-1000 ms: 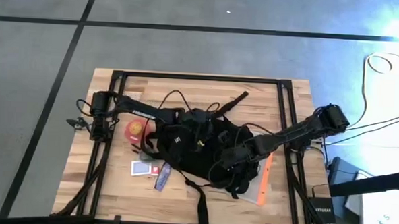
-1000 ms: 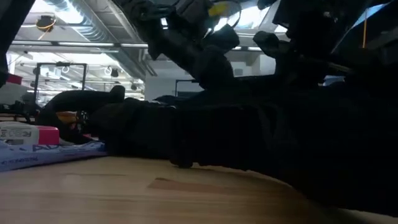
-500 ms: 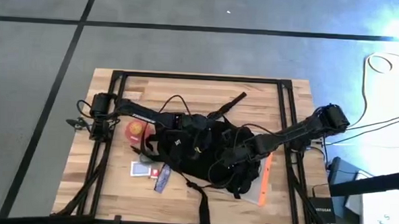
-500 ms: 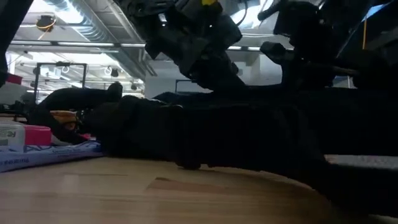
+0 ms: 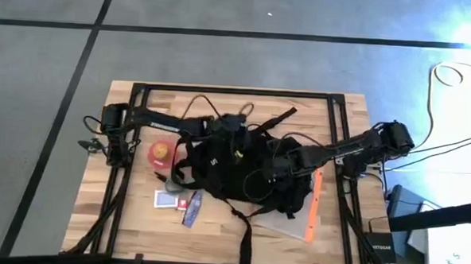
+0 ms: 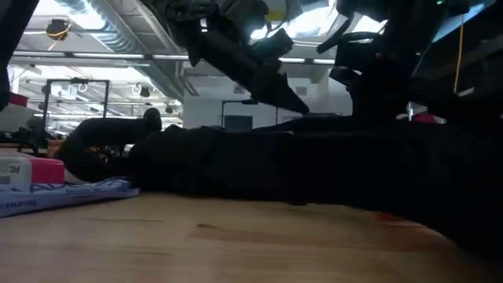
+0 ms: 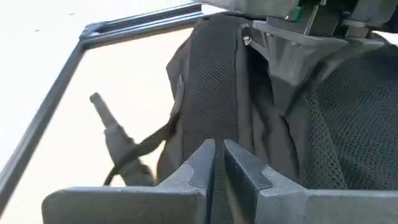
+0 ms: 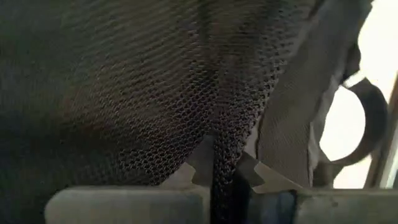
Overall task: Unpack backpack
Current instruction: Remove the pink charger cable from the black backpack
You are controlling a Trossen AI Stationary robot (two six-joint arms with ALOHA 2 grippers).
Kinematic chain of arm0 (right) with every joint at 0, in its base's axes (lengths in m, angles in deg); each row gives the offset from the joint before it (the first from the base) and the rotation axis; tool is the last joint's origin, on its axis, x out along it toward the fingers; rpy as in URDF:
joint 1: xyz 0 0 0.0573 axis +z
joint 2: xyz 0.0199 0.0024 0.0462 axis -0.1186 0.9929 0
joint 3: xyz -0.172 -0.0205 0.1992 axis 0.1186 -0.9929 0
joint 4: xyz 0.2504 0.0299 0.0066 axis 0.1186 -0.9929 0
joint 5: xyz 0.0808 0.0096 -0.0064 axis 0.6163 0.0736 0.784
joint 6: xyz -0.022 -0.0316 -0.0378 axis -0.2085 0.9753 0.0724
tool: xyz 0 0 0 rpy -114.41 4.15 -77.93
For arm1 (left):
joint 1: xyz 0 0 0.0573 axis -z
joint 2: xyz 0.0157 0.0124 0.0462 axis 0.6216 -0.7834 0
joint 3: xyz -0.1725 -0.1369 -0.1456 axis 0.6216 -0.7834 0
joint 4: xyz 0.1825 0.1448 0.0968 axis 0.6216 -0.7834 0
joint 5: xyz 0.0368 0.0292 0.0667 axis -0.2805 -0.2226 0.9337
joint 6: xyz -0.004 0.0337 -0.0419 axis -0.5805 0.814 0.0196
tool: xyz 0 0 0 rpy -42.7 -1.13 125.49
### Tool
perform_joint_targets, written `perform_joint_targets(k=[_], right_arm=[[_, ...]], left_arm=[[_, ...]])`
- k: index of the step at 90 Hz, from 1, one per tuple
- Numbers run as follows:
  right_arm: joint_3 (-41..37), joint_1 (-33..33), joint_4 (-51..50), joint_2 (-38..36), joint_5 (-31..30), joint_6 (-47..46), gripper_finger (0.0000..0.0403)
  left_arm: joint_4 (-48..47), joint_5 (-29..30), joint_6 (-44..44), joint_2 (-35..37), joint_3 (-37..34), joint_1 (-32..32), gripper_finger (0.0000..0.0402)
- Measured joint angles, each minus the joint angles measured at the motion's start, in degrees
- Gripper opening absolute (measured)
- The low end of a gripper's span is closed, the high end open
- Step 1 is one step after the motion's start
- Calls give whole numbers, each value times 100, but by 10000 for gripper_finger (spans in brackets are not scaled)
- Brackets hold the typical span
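The black backpack (image 5: pixel 235 170) lies slumped in the middle of the table, its straps trailing toward the far edge (image 5: pixel 277 116) and the near edge (image 5: pixel 243 240). My left gripper (image 5: pixel 224 128) reaches in from the left and is shut on nothing, just above the bag's far left part. My right gripper (image 5: pixel 278 167) comes from the right and is shut on mesh at the bag's right half. The low view shows the bag as a long dark mound (image 6: pixel 299 169) with both arms coming down toward it. My left gripper holds nothing; the backpack's dark woven fabric (image 7: pixel 219 132) lies beyond its two fingers (image 7: pixel 200 167), near a strap. The fabric lies on the bag's body, below the fingertips. My right gripper pinches a fold of the backpack's black mesh (image 8: pixel 225 138) between its two fingers (image 8: pixel 252 175). The mesh is drawn up in a ridge from the fingertips; the bag's bulk hangs around it.
Left of the bag lie a red round thing (image 5: pixel 160 151), a small red-and-white box (image 5: pixel 167 199) and a blue packet (image 5: pixel 192 211). At the near right a flat grey slab (image 5: pixel 286 223) shows beside an orange strip (image 5: pixel 314 201). A black frame (image 5: pixel 237 92) borders the table.
Both grippers have moved toward the table's far edge, the right one still shut on the backpack, the left one free of it. The bag has been dragged that way, and its near right part has come off the grey slab, which now shows more.
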Motion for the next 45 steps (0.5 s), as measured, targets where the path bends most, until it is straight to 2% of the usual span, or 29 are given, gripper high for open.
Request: perform_joint_targets(k=[23, 45], right_arm=[[-3, -822, -23, -141, 152, 77, 0], [-7, -1347, -219, -192, 205, 44, 0]], left_arm=[[-528, -28, 5, 648, 2, -33, 17], [-1686, -277, -94, 728, -115, 579, 17]])
